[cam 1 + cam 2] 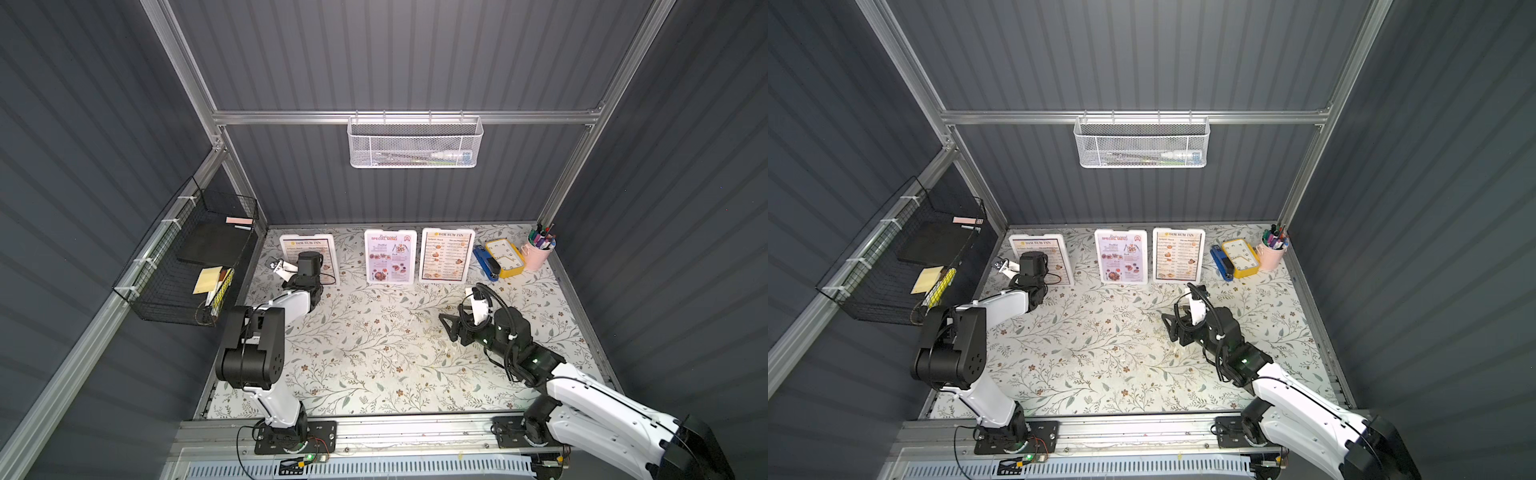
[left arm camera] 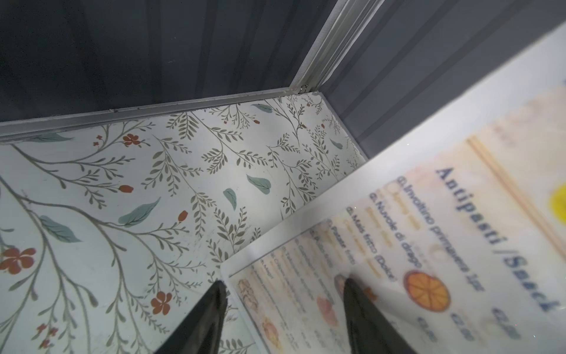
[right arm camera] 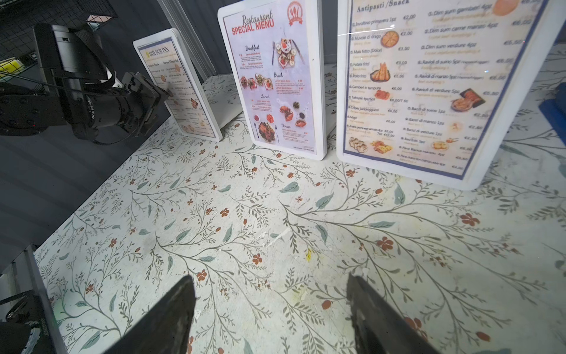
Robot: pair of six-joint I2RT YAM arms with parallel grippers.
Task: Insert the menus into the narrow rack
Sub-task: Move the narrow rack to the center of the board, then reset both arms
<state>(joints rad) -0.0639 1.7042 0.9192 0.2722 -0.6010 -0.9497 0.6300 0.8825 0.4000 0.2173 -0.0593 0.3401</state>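
White black-bordered DIM SUM INN menu [image 1: 309,243] upright at back-left of floral-print tabletop [image 1: 374,357]; pale lavender red-titled menu [image 1: 390,257] and second DIM SUM INN menu [image 1: 446,255] beside it. Left gripper [image 2: 284,283] jaws part-open, astride first menu's left edge; hold cannot tell. Right gripper [image 3: 269,277] wide open, empty, above tabletop.
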